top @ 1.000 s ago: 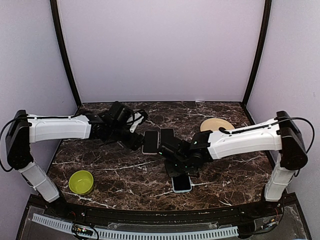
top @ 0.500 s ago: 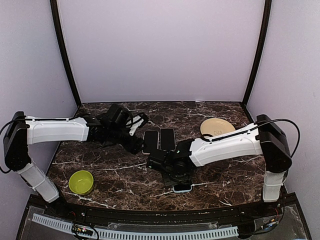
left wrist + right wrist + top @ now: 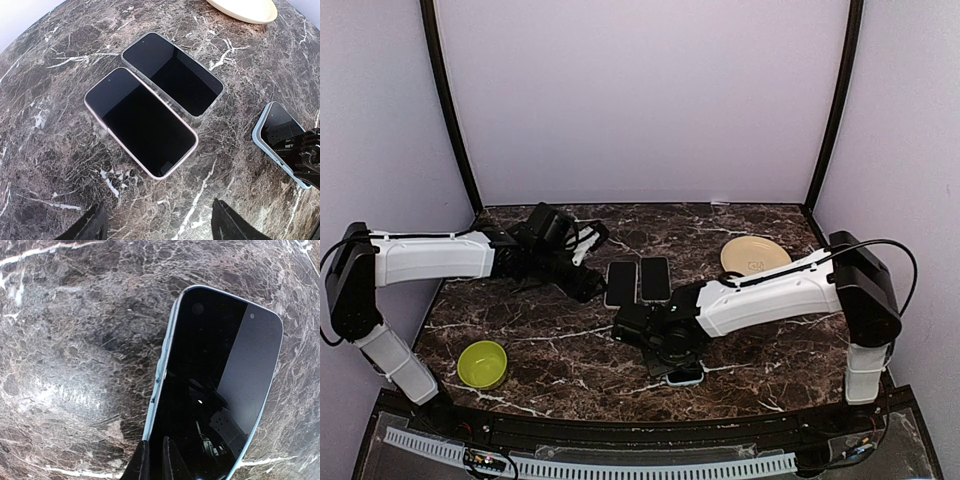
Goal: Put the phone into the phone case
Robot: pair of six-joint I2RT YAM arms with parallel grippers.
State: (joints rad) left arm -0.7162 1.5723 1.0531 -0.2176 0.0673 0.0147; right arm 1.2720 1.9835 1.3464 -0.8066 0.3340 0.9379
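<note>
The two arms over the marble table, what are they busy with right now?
The left gripper hovers open above a pink-edged phone and a clear-edged phone, which lie side by side. The right gripper, its fingers almost together, is at the long edge of the light blue phone, which lies flat nearer the arm bases. Whether it grips that phone I cannot tell. Nothing is lifted, and which item is the empty case does not show. A beige plate and a green bowl stand aside.

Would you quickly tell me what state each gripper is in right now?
Left gripper: open, holding nothing.
Right gripper: closed, tips at the rim of the blue-edged phone; whether it grips cannot be told.
</note>
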